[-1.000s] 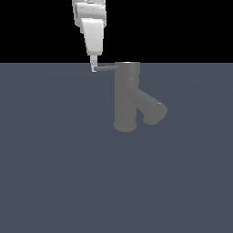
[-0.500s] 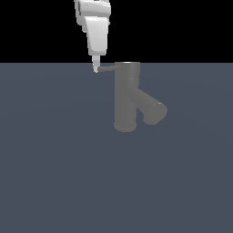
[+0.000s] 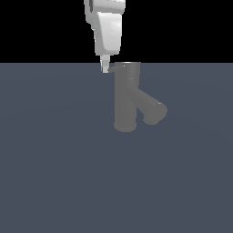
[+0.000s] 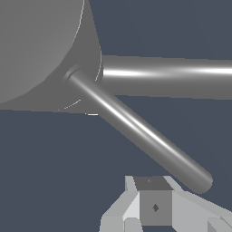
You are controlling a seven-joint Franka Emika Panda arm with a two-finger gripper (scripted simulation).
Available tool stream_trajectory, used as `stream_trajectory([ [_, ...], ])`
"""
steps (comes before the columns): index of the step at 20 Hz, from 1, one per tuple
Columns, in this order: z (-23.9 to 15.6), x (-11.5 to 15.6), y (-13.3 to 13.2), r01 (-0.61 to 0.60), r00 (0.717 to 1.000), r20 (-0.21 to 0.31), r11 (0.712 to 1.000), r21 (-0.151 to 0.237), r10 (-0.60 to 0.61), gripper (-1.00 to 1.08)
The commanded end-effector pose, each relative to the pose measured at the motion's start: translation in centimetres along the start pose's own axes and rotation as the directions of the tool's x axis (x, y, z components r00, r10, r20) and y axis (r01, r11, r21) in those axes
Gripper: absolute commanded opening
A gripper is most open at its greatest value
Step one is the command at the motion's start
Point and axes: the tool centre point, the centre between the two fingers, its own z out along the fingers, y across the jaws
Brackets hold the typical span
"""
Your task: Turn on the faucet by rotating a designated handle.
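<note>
The faucet (image 3: pixel 125 98) is a matte grey upright cylinder standing on a flat slate-blue bench (image 3: pixel 54 173), with a thick short spout (image 3: pixel 152 109) branching down and out toward the exterior view's right and a slightly wider cap on top. From that cap a thin, smooth, grey rod, the handle (image 3: pixel 112 70), sticks out level, its long axis horizontal and its free end pointing to the exterior view's left. In the wrist view the handle (image 4: pixel 140 132) shows a glossy highlight along its length and a rounded tip. The white, blocky gripper (image 3: pixel 105 68) hangs straight down from above, its fingers (image 3: pixel 104 63) right at the handle's free end; they look drawn close together, but I cannot tell whether they clasp the rod.
</note>
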Motion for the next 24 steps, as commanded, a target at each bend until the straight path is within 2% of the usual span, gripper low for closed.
stream_trajectory([
  [1,0.0,2.8,1.4,-0.036,0.999,-0.004,0.999,-0.004,0.036,-1.00],
  [8,-0.1,5.2,3.8,-0.040,0.999,-0.005,0.999,-0.006,0.040,-1.00],
  [9,-0.1,5.2,3.8,-0.040,0.999,-0.005,0.999,-0.006,0.040,-1.00],
  [10,0.0,3.3,2.8,-0.010,1.000,-0.003,1.000,-0.002,0.010,-1.00],
  [24,-0.1,12.4,3.3,-0.033,0.999,-0.005,0.999,-0.005,0.033,-1.00],
])
